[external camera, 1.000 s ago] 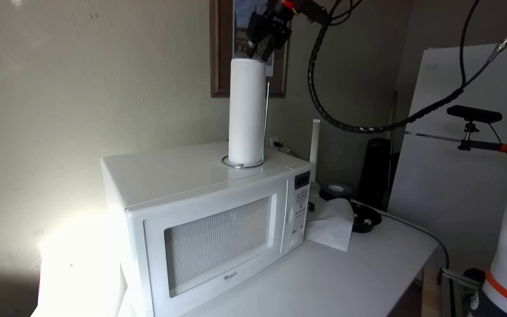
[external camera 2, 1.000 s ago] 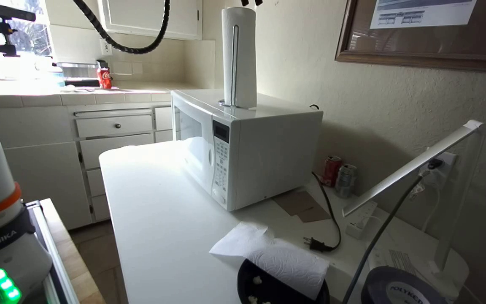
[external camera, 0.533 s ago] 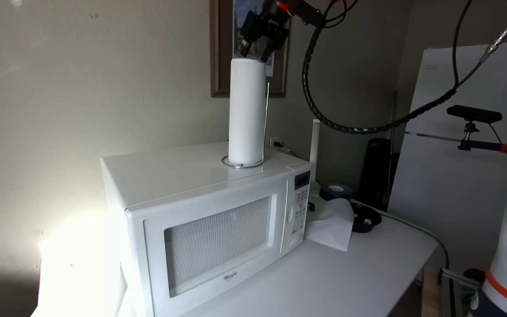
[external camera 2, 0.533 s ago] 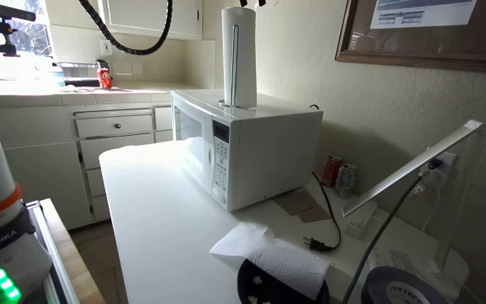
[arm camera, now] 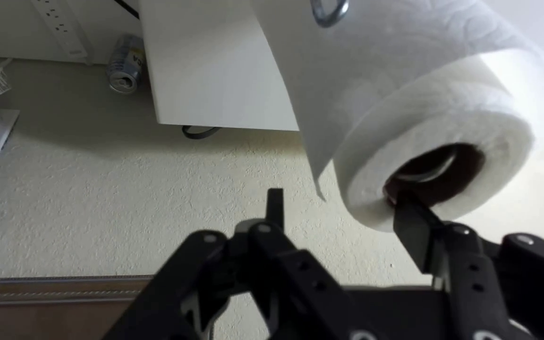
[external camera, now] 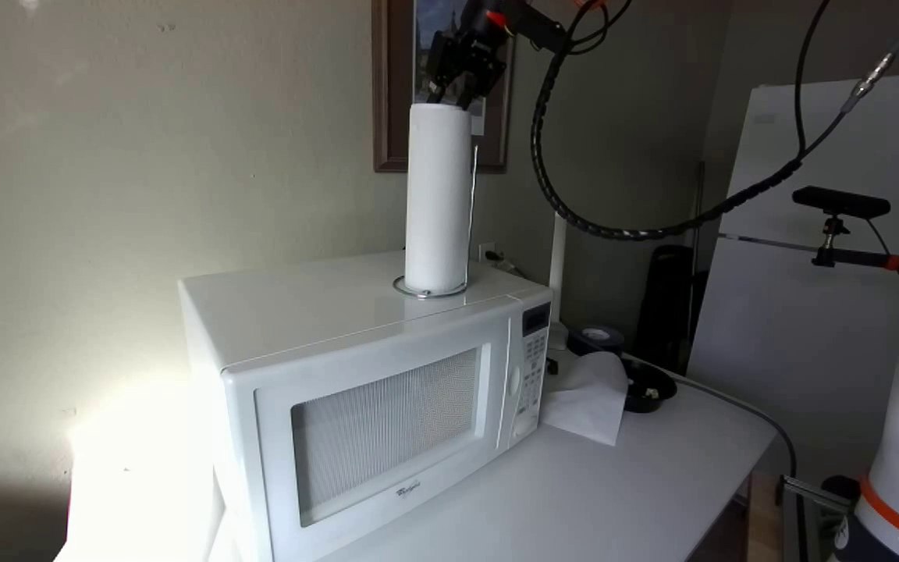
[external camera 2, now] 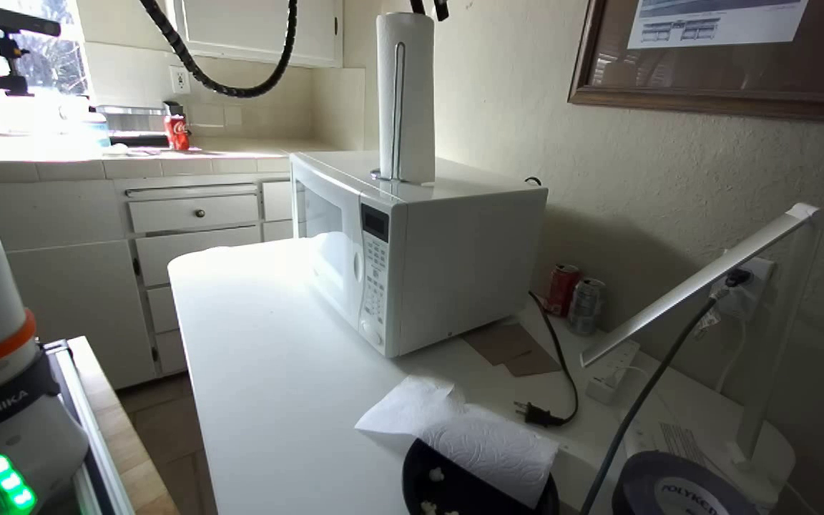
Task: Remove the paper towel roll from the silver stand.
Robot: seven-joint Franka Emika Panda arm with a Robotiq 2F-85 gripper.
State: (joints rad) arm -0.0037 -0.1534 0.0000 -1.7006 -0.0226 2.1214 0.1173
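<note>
The paper towel roll (external camera: 438, 199) stands upright in the silver stand on top of the microwave, in both exterior views (external camera 2: 415, 100). The stand's ring base (external camera: 428, 295) is around the roll's foot and its upright wire loop (external camera 2: 395, 143) rises beside it. In the wrist view the roll (arm camera: 385, 80) shows its open core, and the loop's end (arm camera: 329, 21) is at the top. My gripper (external camera: 449, 102) is open at the roll's top. In the wrist view (arm camera: 341, 194) one finger (arm camera: 416, 231) overlaps the core's edge; the other finger is outside the roll. How deep the finger reaches is unclear.
The white microwave (external camera: 387, 437) stands against the wall on a white table. A framed picture (external camera 2: 727, 100) hangs behind the gripper. A lamp (external camera 2: 698, 286), crumpled paper towel (external camera 2: 469, 436) and black bowl (external camera 2: 448, 493) are nearby. The arm's cable (external camera: 574, 218) hangs in a loop.
The gripper has moved slightly down and to the left in an exterior view, its fingertips now at the roll's top edge. The cable has shifted with it. The roll and stand have not moved.
</note>
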